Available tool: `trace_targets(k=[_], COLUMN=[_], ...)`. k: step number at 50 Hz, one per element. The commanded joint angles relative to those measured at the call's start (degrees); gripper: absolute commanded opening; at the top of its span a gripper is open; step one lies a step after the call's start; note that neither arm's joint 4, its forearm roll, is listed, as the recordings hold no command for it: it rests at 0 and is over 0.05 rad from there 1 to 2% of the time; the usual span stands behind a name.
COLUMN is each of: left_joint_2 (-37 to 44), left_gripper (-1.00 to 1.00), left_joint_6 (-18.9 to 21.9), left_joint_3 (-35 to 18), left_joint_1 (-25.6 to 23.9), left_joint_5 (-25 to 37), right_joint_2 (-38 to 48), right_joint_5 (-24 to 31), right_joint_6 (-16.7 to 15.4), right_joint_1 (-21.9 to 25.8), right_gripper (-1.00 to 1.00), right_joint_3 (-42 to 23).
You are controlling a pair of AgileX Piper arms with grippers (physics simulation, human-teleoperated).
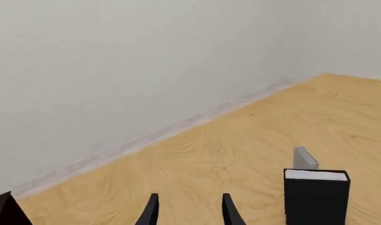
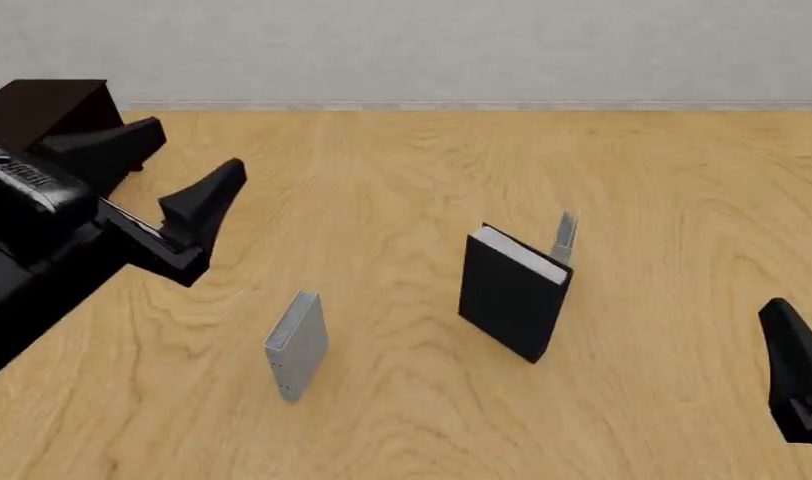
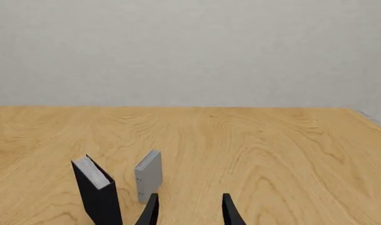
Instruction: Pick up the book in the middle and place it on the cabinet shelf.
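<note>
The book (image 2: 513, 290) is thick and black with white page edges, and it stands upright mid-table. It also shows in the left wrist view (image 1: 316, 199) and the right wrist view (image 3: 96, 192). The dark cabinet shelf (image 2: 39, 110) stands at the far left, and only a corner of it (image 1: 4, 212) reaches the left wrist view. My left gripper (image 2: 179, 168) hovers open just in front of the cabinet, well left of the book, holding nothing. My right gripper (image 2: 800, 370) sits low at the right edge, apart from the book. Its fingers (image 3: 151, 212) stand spread and empty.
A light-grey book (image 2: 297, 345) stands upright nearer me, left of the black one. A very thin grey book (image 2: 564, 235) stands just behind the black one, also seen from both wrists (image 1: 304, 158) (image 3: 148, 176). A pale wall (image 2: 406, 45) borders the table's far edge.
</note>
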Motion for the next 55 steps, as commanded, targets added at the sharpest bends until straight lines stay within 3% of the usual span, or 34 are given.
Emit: trace_targets(k=[1,18,20,21,22,23,24,34,35,36,38,41,55], left_joint_2=[6.15,14.38,15.34,15.70,16.81,16.83,16.99,19.96,19.78,20.88,20.96,23.18,27.59], left_gripper=[1.00,1.00,1.00,1.00,1.00,1.00,1.00,1.00,1.00,1.00,1.00,1.00,1.00], left_joint_6=[4.00,13.10,15.84,14.56,17.26,17.26,16.51,24.11,22.97,25.49,24.84,27.91,32.20], left_joint_3=[-4.40,-10.78,-10.32,-11.36,-11.08,-11.08,-11.84,-14.68,-15.51,-16.05,-16.78,-17.82,-23.72], left_joint_1=[-5.85,-13.13,-13.97,-14.47,-14.99,-15.00,-15.36,-17.44,-17.38,-18.02,-18.10,-19.15,-22.84], left_joint_5=[-1.29,0.37,-0.54,1.07,0.33,0.31,1.52,4.75,5.56,6.13,6.92,7.71,17.51], right_joint_2=[0.03,-0.10,-0.07,-0.09,-0.06,-0.06,-0.11,-0.09,-0.09,-0.06,-0.08,-0.07,-0.07], right_joint_5=[-0.03,0.10,0.09,0.09,0.09,0.09,0.10,0.10,0.10,0.09,0.09,0.09,0.09], right_joint_6=[0.00,0.00,0.00,0.00,0.01,0.01,0.01,0.01,0.00,0.01,0.00,0.00,0.01], right_joint_1=[0.00,0.01,0.01,0.01,0.01,0.01,0.01,0.02,-0.01,0.00,0.00,0.00,0.00], right_gripper=[1.00,1.00,1.00,1.00,1.00,1.00,1.00,1.00,1.00,1.00,1.00,1.00,1.00], right_joint_3=[0.00,-0.01,-0.01,-0.01,-0.01,-0.01,-0.01,-0.01,-0.01,-0.01,-0.01,-0.01,-0.01])
